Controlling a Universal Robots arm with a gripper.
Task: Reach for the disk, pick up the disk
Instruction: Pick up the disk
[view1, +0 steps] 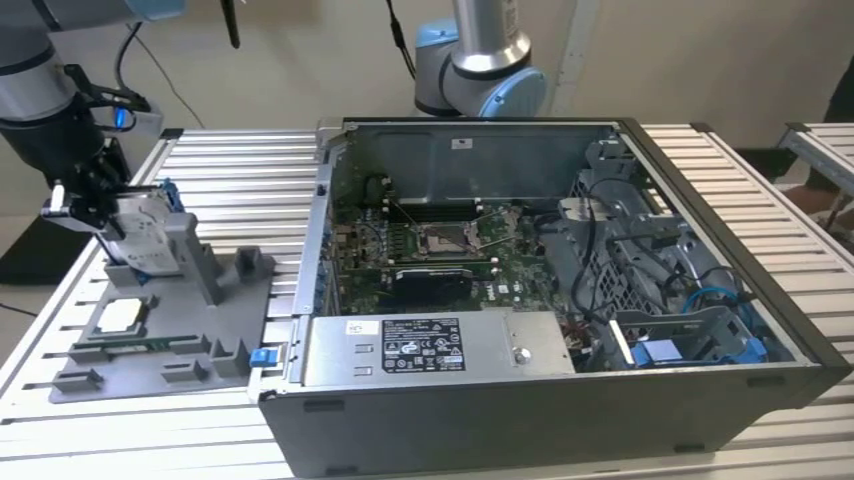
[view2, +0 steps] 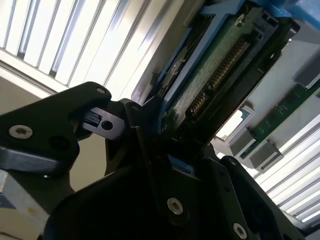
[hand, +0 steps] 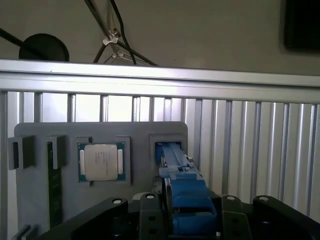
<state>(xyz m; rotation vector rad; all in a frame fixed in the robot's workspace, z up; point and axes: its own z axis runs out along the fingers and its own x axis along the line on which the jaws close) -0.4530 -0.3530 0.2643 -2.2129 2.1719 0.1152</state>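
The robot arm reaches down at the exterior view's left, over a grey holder tray (view1: 200, 340) on a table (view1: 240, 160) made of metal slats. Its gripper (view1: 123, 208) has hold of the disk (view1: 150, 248).

The disk stands up on its thin edge, and its bottom end sits in a slot of the grey tray. It is silver with a white label and has a bright blue frame around it. In the first wrist view the blue frame of the disk (hand: 175, 160) runs down into the slot, and the gripper (hand: 189, 201) has one black finger on each side of it. The fingers are closed in tight on the blue frame, with no gap to see. In the second wrist view the green board on the back of the disk (view2: 215, 65) shows between the gripper (view2: 180, 132) fingers.

A small square silver chip (hand: 100, 161) lies flat in its own pocket on the tray, just beside the disk's slot. A long thin green memory stick (hand: 54, 190) lies in another pocket farther along.

A big open computer case (view1: 534, 420) sits on the table at the exterior view's right of the tray. Inside it are a green board (view1: 427, 250) and a long grey box (view1: 427, 345) with a label.
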